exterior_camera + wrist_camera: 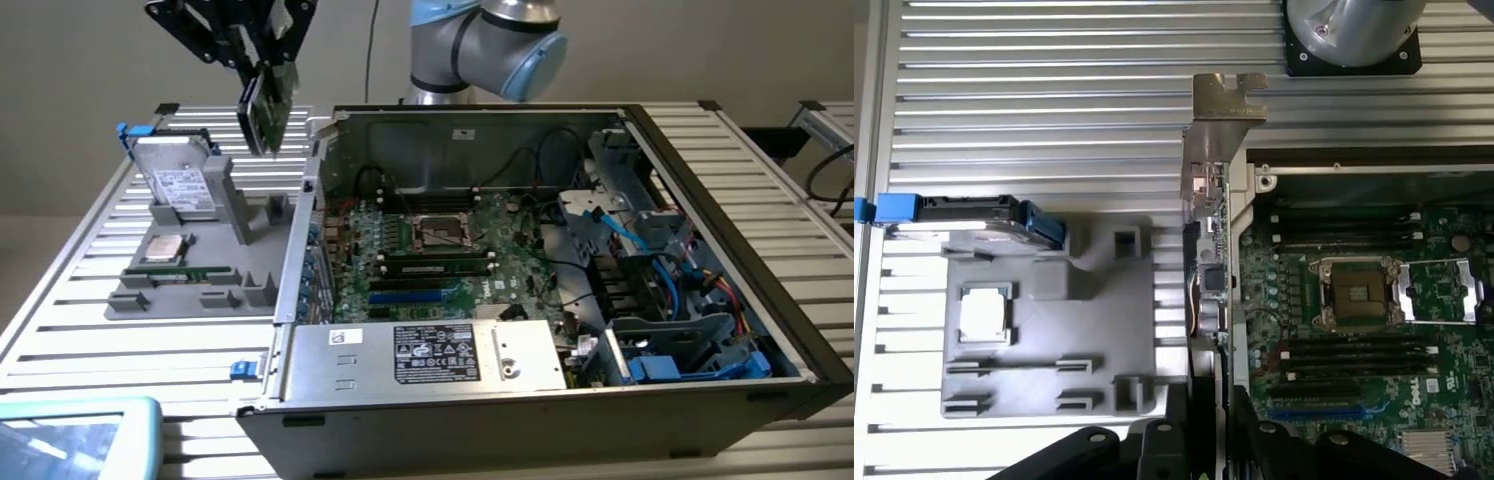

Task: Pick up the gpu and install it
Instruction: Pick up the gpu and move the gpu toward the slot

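The gpu (267, 110), a thin green card, hangs on edge in the air above the gap between the grey parts holder (200, 270) and the open computer case (534, 260). My gripper (254, 45) is shut on its upper end, high at the exterior view's left. In the wrist view the gpu (1206, 230) shows edge-on with its silver bracket (1224, 100) at the far end, held between my black fingers (1189, 430). It lines up over the case's left wall, beside the motherboard (1354, 320). The blue expansion slots (407, 295) sit lower on the motherboard (441, 250).
The parts holder (1054, 320) carries a silver hard drive (180, 185) with blue tabs, a processor chip (987, 315) and a narrow memory stick (180, 272). The power supply (427, 355) fills the case front. Cables and a drive cage (667, 280) crowd the case's right side. A teal-edged object (74, 440) lies at the lower left.
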